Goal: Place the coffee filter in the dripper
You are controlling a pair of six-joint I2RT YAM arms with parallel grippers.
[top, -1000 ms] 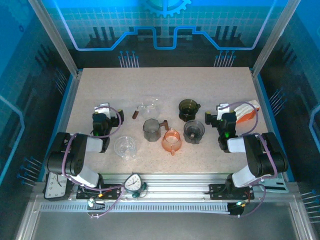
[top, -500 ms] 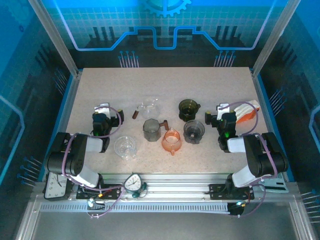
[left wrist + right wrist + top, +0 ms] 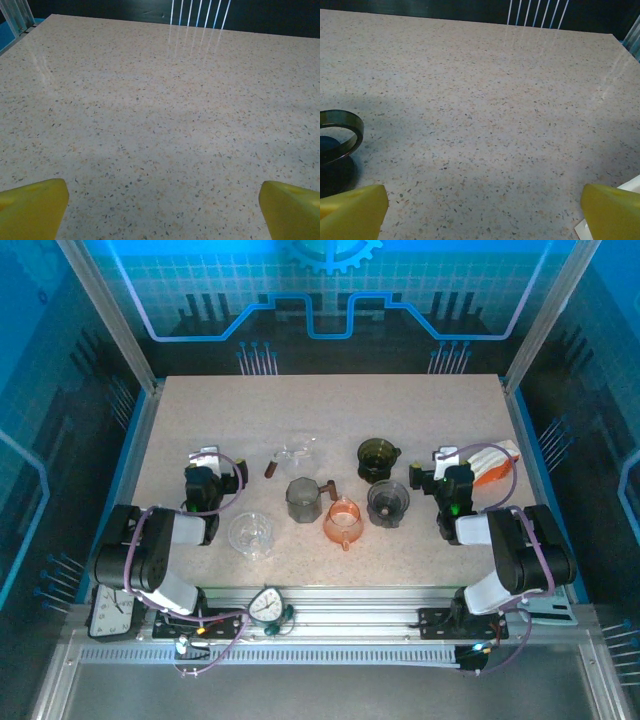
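L gripper [image 3: 205, 460]: jaws at full spread, nothing held. Sits low over left side of table [image 3: 330, 400], pointing away from arm bases.
L fingers [image 3: 31, 207]: yellow tips in both lower corners of L wrist view, w/ bare speckled tabletop betw. them.
R gripper [image 3: 446, 462]: jaws at full spread, nothing held. Sits low over right side of table, pointing away from arm bases.
R fingers [image 3: 352, 207]: yellow tips in both lower corners of R wrist view, w/ bare tabletop betw. them.
Coffee filter: cannot be picked out as a separate item at this res.
Orange-white packet [image 3: 493, 465]: flat on table, just right of R gripper, near right edge. Contents not readable; cannot tell whether it holds filters.
Olive dripper [image 3: 377, 458]: upright, centre-right, left of R gripper and apart from it. Its handle shows at left edge of R wrist view.
Dark grey dripper [image 3: 387, 503]: upright, just nearer arm bases than olive dripper.
Orange dripper [image 3: 343, 521]: upright, centre, just beside dark grey dripper on its left.
Smoke-grey cup [image 3: 303, 498]: upright, just left of orange dripper.
Glass vessel [image 3: 296, 452]: clear, brown handle at its left, on far side of smoke-grey cup.
Clear dripper [image 3: 250, 534]: near front edge, just beside L forearm.
Dripper interiors: too small to tell.
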